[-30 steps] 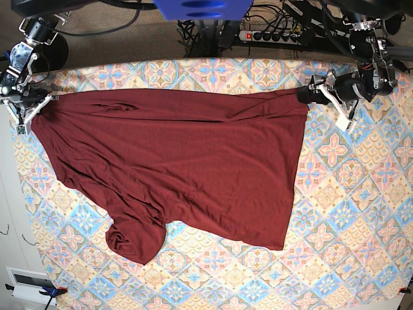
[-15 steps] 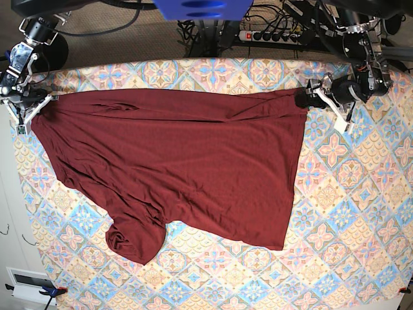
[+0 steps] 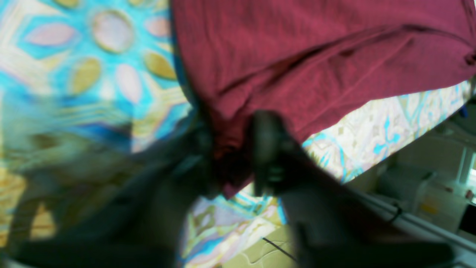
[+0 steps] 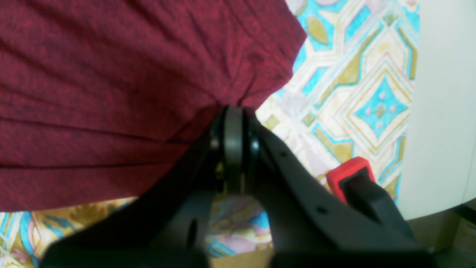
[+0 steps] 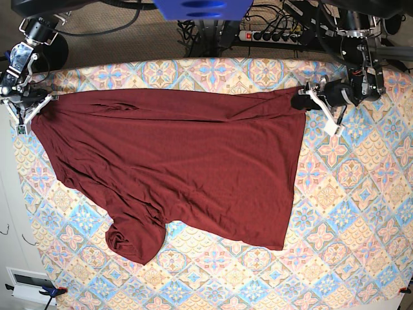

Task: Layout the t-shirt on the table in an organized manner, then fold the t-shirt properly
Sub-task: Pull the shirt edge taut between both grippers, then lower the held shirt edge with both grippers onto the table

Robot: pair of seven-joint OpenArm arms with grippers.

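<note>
Patterned table [image 5: 348,213], cables and a power strip [image 5: 274,35] behind its far edge. The t-shirt [image 5: 181,168] lies spread across the table's middle, one sleeve bunched at the near edge. My right gripper [image 4: 233,123] is clamped on the shirt's far corner, cloth fanning out in pleats. My left gripper [image 3: 232,149] straddles the opposite far corner; that view is blurred, but fabric appears pinched between the fingers [image 3: 266,141].
</note>
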